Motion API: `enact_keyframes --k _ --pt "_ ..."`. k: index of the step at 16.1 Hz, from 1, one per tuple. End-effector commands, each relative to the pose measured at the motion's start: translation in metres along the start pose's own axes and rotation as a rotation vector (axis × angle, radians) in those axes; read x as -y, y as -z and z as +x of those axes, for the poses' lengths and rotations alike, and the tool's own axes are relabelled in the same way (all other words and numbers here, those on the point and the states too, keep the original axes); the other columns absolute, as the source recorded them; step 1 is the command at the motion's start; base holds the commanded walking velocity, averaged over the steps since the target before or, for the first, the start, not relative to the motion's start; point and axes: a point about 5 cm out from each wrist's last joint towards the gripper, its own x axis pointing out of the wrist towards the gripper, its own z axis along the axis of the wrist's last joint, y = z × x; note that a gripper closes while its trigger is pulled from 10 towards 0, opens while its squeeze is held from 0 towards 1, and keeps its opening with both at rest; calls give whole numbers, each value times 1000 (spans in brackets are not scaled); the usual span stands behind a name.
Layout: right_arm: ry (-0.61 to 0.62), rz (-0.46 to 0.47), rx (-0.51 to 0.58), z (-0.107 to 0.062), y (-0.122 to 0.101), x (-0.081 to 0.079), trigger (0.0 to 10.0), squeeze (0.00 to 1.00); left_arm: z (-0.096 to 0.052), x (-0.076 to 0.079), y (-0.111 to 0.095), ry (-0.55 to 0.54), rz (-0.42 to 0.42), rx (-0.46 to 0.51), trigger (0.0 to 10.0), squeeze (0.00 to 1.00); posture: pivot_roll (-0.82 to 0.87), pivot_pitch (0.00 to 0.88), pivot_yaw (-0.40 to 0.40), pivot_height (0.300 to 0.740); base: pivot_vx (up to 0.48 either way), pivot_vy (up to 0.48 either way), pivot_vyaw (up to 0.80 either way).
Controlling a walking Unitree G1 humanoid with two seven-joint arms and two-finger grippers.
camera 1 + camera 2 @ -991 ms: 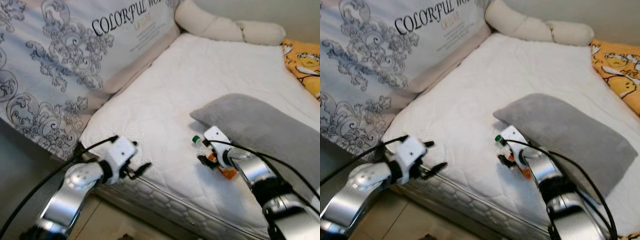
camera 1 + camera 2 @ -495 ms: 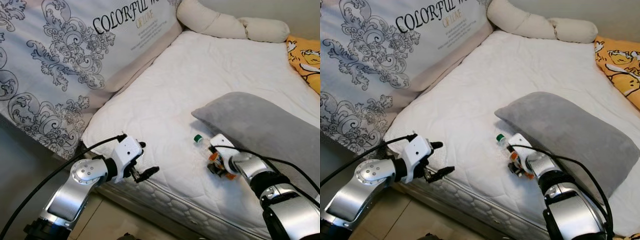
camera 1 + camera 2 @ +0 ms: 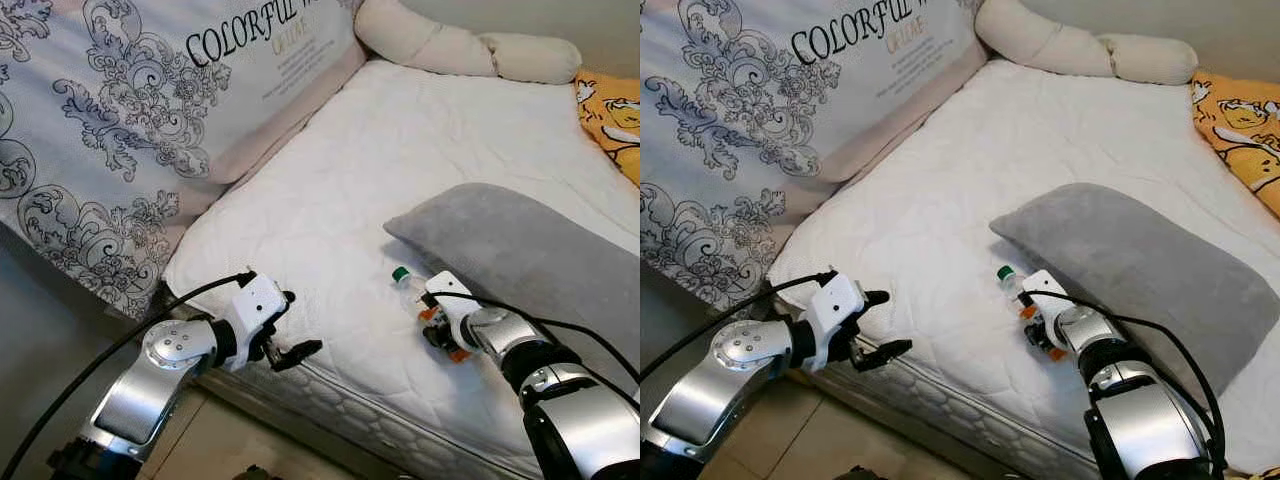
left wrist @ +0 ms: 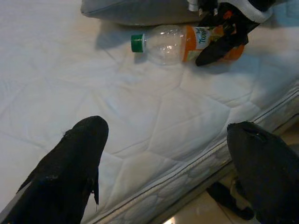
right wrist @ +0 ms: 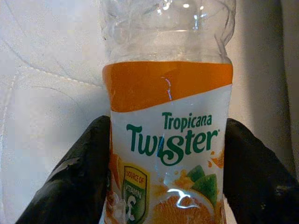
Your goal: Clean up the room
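Right hand [image 3: 437, 318] grips bottle [image 5: 167, 140] labelled "Tropicana Twister".

You've got one plastic bottle [image 3: 418, 298], one grey pillow [image 3: 520, 255], one long cream bolster [image 3: 450, 48], one patterned cushion [image 3: 140, 120] and two grippers, left [image 3: 285, 325] and right [image 3: 438, 325].

The left claw [image 3: 290, 343] has edged forward along the mattress [image 3: 330, 215] edge, fingers spread.

A home bedroom: a bed [image 3: 330, 200] with a white quilted mattress takes up the middle of the frame, a grey pillow [image 3: 520, 250] at right, a cream bolster [image 3: 450, 48] along the top, a patterned printed cushion [image 3: 130, 120] at upper left
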Motion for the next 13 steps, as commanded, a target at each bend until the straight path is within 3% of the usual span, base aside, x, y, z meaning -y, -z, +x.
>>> enact_keyframes --k 1,7,11,12,13 --pt "5 24 16 -2 -4 4 0 0 -1 1 -1 8 5 -4 10000 875 53 0 34 740 0 0 0" --pt "0 120 74 -6 -5 14 0 0 4 7 8 39 -14 -34 10000 875 24 0 50 740 0 0 0" --pt "-120 225 342 -14 -24 9 0 0 -5 6 24 -4 -33 -74 10000 886 26 0 57 740 0 0 0" --pt "-132 222 475 -22 -30 4 0 0 -8 5 33 -42 -28 -92 10000 890 17 0 68 740 0 0 0" --pt "-147 203 607 -34 -34 -3 4118 0 -9 2 36 -95 -44 -86 10000 894 -6 0 80 740 0 0 0"
